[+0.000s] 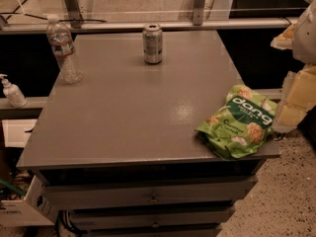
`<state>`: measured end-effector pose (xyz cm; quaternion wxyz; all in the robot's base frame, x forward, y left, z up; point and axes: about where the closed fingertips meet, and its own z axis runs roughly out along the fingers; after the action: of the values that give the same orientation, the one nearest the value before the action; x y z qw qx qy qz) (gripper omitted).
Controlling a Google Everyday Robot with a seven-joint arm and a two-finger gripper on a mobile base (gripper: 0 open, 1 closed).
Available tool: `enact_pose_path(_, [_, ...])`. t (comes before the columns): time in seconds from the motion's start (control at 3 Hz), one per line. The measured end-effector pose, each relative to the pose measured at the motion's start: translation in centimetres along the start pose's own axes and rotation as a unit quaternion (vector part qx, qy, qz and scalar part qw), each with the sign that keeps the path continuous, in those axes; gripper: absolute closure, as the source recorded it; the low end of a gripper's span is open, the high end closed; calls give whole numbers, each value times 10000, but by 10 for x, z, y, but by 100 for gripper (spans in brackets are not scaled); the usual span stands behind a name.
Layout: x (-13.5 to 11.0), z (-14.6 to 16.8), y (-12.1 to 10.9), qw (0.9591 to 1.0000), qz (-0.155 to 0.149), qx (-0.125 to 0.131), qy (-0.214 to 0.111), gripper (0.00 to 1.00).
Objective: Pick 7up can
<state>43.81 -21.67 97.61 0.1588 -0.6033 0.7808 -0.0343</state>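
Observation:
The 7up can (152, 44) stands upright near the far edge of the grey cabinet top (133, 112), a little left of the middle. It is silvery-green with a silver top rim. My gripper (295, 100) shows as pale yellow and white parts at the right edge of the view, beyond the cabinet's right side. It is far from the can, to the right and nearer to me, and holds nothing that I can see.
A clear plastic water bottle (63, 50) stands at the far left corner. A green snack bag (238, 122) lies at the near right edge, partly overhanging. A small pump bottle (12, 91) stands on a ledge to the left. Drawers (153, 194) are below the top.

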Motion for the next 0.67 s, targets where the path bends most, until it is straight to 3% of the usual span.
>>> enact_pose_path(0.67, [-4,1,0,9999,-31,13,-113,0])
